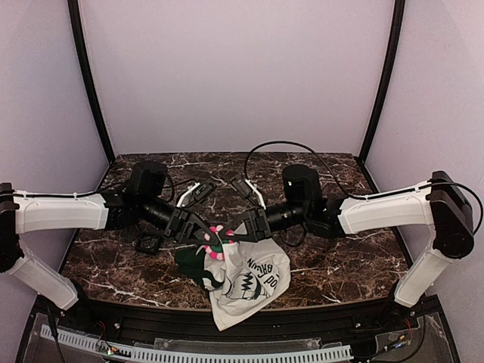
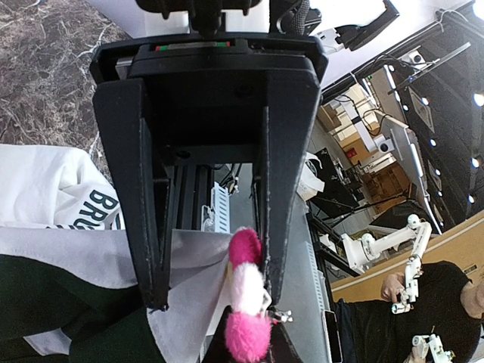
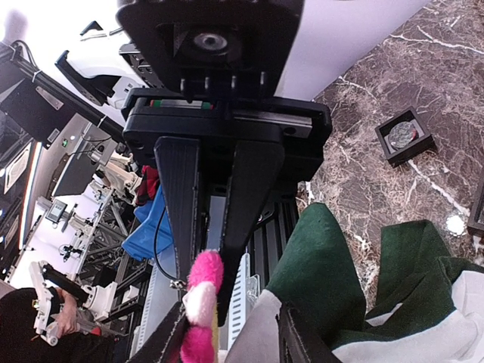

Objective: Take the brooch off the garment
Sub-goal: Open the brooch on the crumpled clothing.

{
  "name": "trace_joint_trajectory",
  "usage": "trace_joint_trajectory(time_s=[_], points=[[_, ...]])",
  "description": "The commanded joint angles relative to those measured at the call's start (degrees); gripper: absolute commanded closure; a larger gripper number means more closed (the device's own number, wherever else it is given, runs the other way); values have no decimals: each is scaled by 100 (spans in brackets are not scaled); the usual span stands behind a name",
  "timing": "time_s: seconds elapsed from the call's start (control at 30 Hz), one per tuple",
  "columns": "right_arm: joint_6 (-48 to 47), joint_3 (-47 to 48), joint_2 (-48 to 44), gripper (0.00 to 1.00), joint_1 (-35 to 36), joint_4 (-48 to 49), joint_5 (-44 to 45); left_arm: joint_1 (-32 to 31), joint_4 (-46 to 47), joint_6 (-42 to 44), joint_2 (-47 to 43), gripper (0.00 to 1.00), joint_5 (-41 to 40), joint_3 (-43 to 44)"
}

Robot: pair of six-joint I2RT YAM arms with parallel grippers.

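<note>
The brooch (image 1: 214, 242), a fluffy pink and white flower, sits pinned on the garment (image 1: 249, 280), a white T-shirt with black print and dark green sleeves that hangs from where the two grippers meet. My right gripper (image 1: 228, 236) is shut on the brooch (image 3: 200, 291), with its fingers (image 3: 240, 212) close together around the petals. My left gripper (image 1: 204, 234) is open. Its fingers (image 2: 147, 227) stand wide apart around the white cloth (image 2: 189, 265) and the brooch (image 2: 246, 295), which lies against its right finger. The green sleeve (image 3: 325, 257) hangs beside my right gripper.
A small black square frame (image 3: 404, 136) lies on the dark marble table (image 1: 325, 249), and another (image 1: 147, 243) lies left of the shirt. The lower part of the shirt drapes over the table's front edge (image 1: 227, 314).
</note>
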Motion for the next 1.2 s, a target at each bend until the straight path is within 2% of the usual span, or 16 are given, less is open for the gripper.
trace_joint_trajectory(time_s=[0.0, 0.17, 0.33, 0.53, 0.63, 0.77, 0.87, 0.93, 1.17], points=[[-175, -160, 52, 60, 168, -155, -6, 7, 660, -82, -32, 99, 253, 54], [-263, -135, 87, 60, 190, -266, -63, 5, 738, -156, -3, 99, 336, 44], [-276, -88, 182, 69, 194, -285, -208, 5, 740, -169, 24, 99, 417, 40], [-225, 58, 288, 70, 266, -239, -446, 5, 676, -124, 41, 99, 392, 46], [-186, 104, 294, 72, 307, -263, -453, 7, 311, 88, 29, 99, 188, 131], [116, 58, 337, 80, 347, 29, -527, 12, -131, 390, 47, 99, -108, 254], [327, -29, 347, 88, 365, 250, -495, 15, -314, 540, 44, 99, -323, 300], [426, -80, 334, 99, 357, 329, -408, 40, -419, 610, 35, 99, -476, 329], [652, -233, 14, 100, 336, 293, 567, 186, -1066, 933, -70, 98, -1393, 471]])
